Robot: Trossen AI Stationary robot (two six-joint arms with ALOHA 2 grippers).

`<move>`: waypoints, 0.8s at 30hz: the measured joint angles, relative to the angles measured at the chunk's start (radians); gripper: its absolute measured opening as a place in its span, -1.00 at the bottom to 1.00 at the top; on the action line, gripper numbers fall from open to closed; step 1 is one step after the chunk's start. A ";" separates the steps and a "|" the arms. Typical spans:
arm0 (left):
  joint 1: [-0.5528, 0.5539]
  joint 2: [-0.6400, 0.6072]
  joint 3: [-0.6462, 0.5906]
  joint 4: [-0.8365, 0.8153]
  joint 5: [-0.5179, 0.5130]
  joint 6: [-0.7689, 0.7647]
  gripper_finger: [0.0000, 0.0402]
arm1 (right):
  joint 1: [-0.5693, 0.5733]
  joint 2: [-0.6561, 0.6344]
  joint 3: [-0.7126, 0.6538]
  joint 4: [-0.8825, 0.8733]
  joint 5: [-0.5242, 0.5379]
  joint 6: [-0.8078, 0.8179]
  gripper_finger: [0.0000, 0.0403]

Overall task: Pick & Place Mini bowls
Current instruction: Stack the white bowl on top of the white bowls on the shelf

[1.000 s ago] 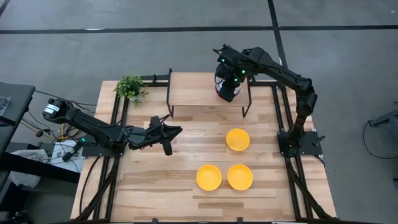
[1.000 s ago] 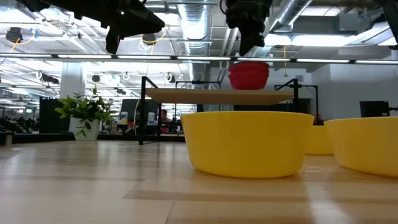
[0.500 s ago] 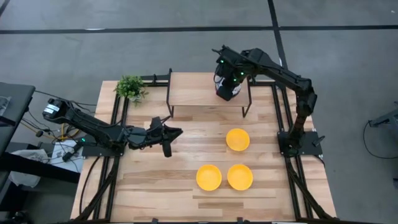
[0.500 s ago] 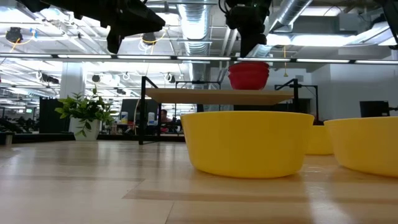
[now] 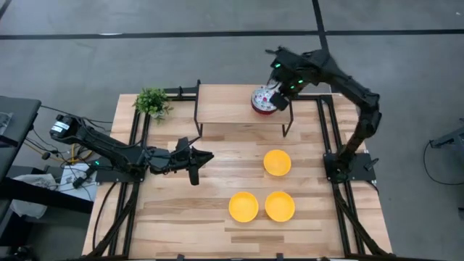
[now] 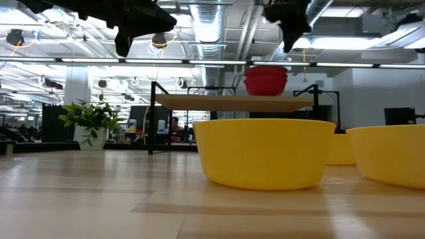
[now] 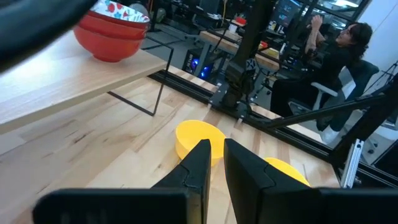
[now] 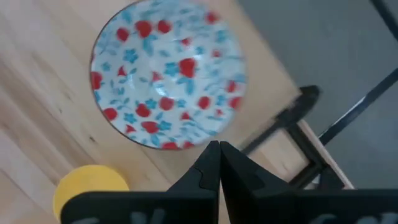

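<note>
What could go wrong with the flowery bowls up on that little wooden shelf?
1. The stack of floral-patterned mini bowls with red outsides sits near the end of the raised wooden shelf; a nudge might push it off.
2. The right hand is shut and empty beside the stack, so it must open before grasping, or it may just knock it.
3. Three glossy yellow mini bowls sit below, where a fallen bowl could land.
</note>
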 joint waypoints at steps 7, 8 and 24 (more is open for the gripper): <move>0.001 0.000 0.000 0.000 0.000 0.019 -0.78 | -0.047 -0.150 0.000 -0.002 -0.125 0.057 -1.00; 0.001 0.000 0.000 0.000 0.000 0.019 -0.78 | -0.046 -0.173 -0.001 0.000 -0.140 0.072 -1.00; 0.005 0.000 0.000 0.007 0.000 0.045 -0.78 | -0.039 -0.698 -0.901 0.852 -0.250 0.165 -1.00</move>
